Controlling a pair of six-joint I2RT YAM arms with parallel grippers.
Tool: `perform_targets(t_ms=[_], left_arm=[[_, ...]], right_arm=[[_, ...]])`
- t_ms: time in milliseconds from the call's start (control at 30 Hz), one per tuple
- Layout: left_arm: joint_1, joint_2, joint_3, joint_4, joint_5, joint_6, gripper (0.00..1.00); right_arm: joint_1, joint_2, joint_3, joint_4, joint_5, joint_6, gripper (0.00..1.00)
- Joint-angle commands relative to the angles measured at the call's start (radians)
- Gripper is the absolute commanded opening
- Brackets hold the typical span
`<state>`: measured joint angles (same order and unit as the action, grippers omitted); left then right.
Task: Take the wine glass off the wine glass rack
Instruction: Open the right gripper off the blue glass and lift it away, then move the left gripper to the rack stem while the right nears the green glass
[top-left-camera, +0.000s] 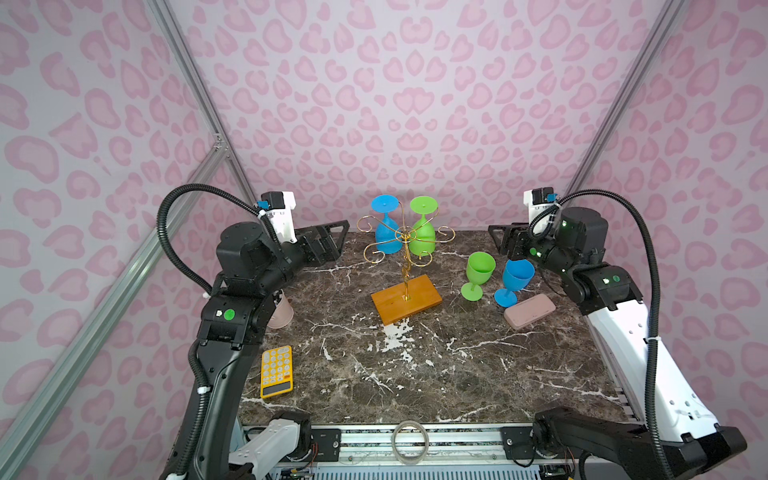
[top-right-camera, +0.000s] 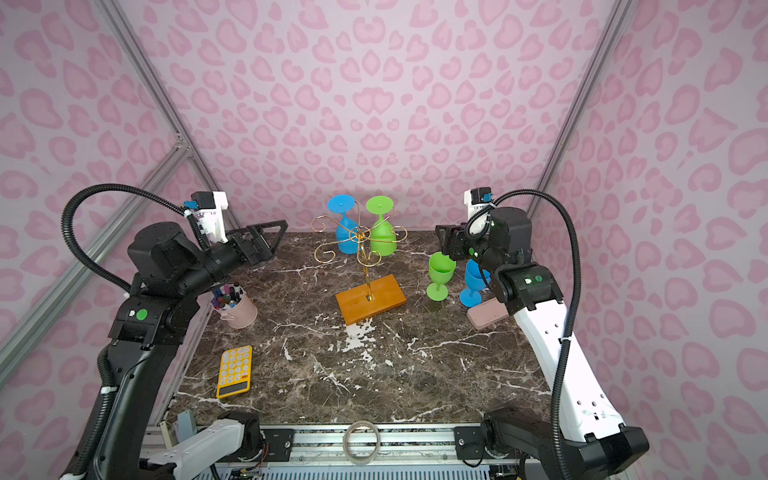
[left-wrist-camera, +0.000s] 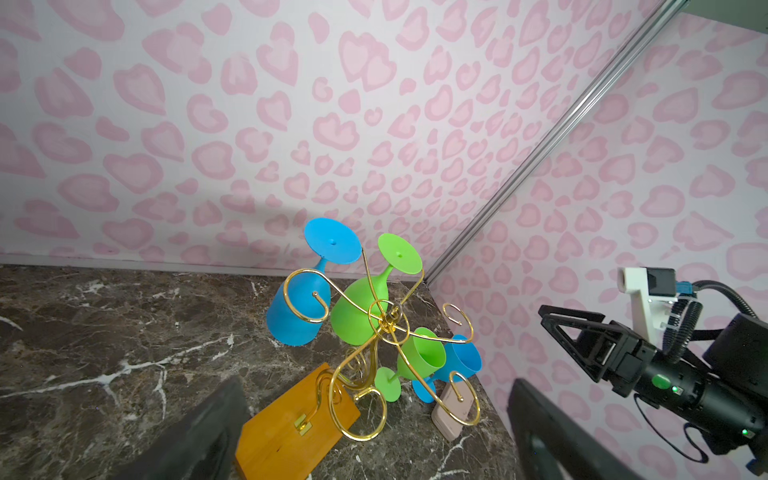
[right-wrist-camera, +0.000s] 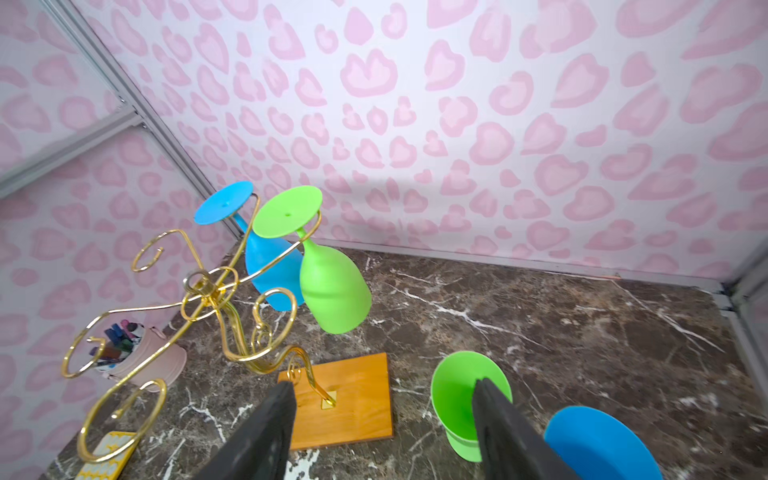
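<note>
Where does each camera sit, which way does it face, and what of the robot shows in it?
Top views: high over the table's near edge, looking down at the rack; left arm and right arm show.
Left wrist: on the left arm, facing the rack; own fingers, right gripper.
Right wrist: on the right arm, facing the rack; own fingers.
Shared: all four show the rack's two hanging glasses.

The wine glass rack before me is gold wire on an orange-brown base, with a hanging blue glass and a hanging green glass. The table is dark brown marble veined white, the walls pale with pink heart blotches, the calculator yellow, my right gripper black.
</note>
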<state>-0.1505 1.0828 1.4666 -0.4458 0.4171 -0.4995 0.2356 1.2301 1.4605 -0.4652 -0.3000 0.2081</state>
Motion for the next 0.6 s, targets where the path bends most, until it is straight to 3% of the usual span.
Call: perform_targets(t_ms=[0, 200, 433, 567], left_arm=[[0.013, 0.045, 0.019, 0.027, 0.115, -0.071, 0.99], [0.02, 0.097, 0.04, 0.081, 0.265, -0.13, 0.95], [0.021, 0.07, 0.05, -0.022, 0.282, -0.097, 0.93], [0.02, 0.009, -0.027, -0.082, 0.217, -0.061, 0.93]], right_arm=[[0.002, 0.035, 0.007, 0.136, -0.068, 0.067, 0.69], [0.007, 0.127, 0.017, 0.152, -0.057, 0.067, 0.69], [0.007, 0.155, -0.078, 0.213, -0.145, 0.09, 0.68], [0.01, 0.157, -0.114, 0.298, -0.207, 0.156, 0.67]])
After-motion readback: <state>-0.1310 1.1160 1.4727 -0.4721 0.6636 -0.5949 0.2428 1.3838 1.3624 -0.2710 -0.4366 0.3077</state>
